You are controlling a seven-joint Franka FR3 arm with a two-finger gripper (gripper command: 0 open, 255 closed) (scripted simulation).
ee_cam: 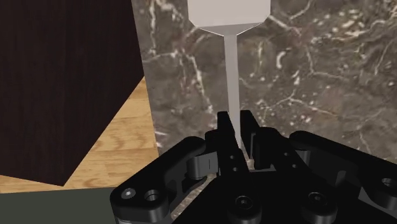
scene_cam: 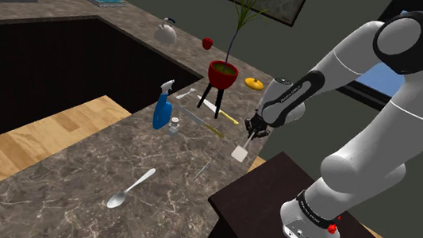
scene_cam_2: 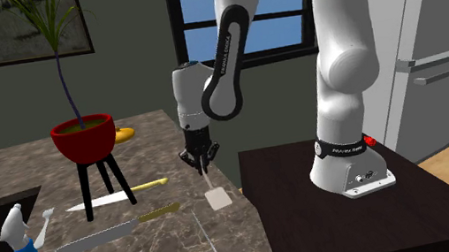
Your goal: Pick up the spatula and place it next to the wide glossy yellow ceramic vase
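Spatula [scene_cam: 240, 152] hangs from the claw [scene_cam: 252, 131], blade lowest and thin handle running up between the two black fingers. These are clamped on the handle's upper end, and the wrist view shows them pinching it with no gap. Holding it that far up leaves the broad pale blade free below. It could probably be laid down flat without the fingers meeting the worktop [scene_cam: 78, 165]. The blade sits over the marble right at its edge, just beside the dark stand [scene_cam: 262, 192]. It looks lifted, though whether a corner touches the surface cannot be told.

The wide yellow vase [scene_cam: 254, 83] sits farther along the worktop, near the red pot plant [scene_cam: 223, 74] on its black tripod and to the shoulder view's right of it. Two knives [scene_cam_2: 158, 212] and a blue spray bottle [scene_cam: 162, 113] lie toward the shoulder view's left of the claw, off the line to the vase. The carry therefore seems to call only for a move away from the stand, keeping the blade high enough to pass the tripod's legs.

The arm rises from its base on the stand and folds over at a high elbow. From there the forearm slopes down toward the shoulder view's left, and the wrist turns the claw to point nearly straight down at the worktop's edge.
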